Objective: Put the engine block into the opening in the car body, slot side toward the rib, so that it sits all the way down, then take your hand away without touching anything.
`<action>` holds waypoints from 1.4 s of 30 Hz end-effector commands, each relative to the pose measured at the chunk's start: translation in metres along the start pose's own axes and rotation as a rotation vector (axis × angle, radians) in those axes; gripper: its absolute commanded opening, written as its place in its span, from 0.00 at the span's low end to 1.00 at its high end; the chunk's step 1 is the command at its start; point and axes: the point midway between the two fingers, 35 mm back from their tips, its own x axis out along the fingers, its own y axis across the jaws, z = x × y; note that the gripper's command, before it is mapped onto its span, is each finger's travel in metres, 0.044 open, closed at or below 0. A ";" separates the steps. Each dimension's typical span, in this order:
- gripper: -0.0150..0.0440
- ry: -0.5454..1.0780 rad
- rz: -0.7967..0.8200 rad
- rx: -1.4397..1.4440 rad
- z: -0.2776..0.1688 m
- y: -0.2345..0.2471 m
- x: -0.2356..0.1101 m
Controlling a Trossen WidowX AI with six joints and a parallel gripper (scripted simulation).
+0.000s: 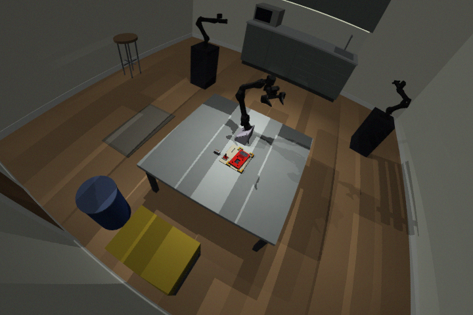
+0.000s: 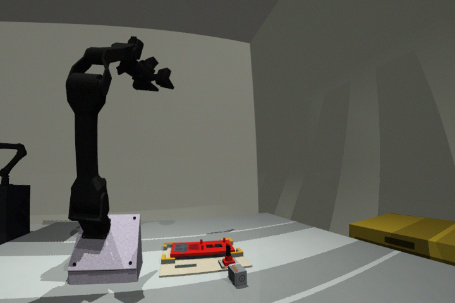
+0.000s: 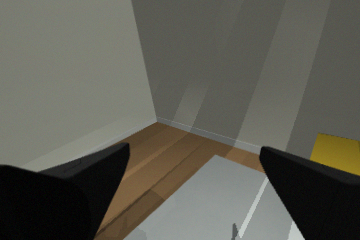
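The engine block point(image 1: 217, 151) point(image 2: 237, 274) is a small grey cube with an orange mark on top. It lies on the table point(image 1: 184, 141) point(image 2: 306, 257) just beside the beige board point(image 1: 224, 161) point(image 2: 185, 269). The red car body point(image 1: 240, 157) point(image 2: 199, 249) lies flat on that board, with a small red lever point(image 2: 228, 255) at its near edge. My gripper point(image 1: 273, 99) point(image 2: 162, 84) point(image 3: 195, 151) is open and empty. It is high in the air, above the arm's base and far from the block and the car body. The wrist view shows neither of them.
The arm stands on a grey wedge pedestal point(image 1: 244, 135) point(image 2: 106, 246) behind the board. A yellow box point(image 1: 155, 249) point(image 2: 410, 233) point(image 3: 343, 150) and a blue bin point(image 1: 103, 202) are on the floor. Two other arms stand on black pedestals point(image 1: 204, 63) point(image 1: 372, 131).
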 end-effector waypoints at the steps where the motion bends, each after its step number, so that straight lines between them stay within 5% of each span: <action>1: 1.00 0.068 -0.083 0.011 -0.014 -0.044 0.024; 10: 1.00 0.291 -0.284 0.068 -0.073 -0.157 0.075; 21: 1.00 0.577 -0.482 0.167 -0.168 -0.274 0.091; 42: 1.00 1.183 -0.676 0.419 -0.383 -0.427 0.005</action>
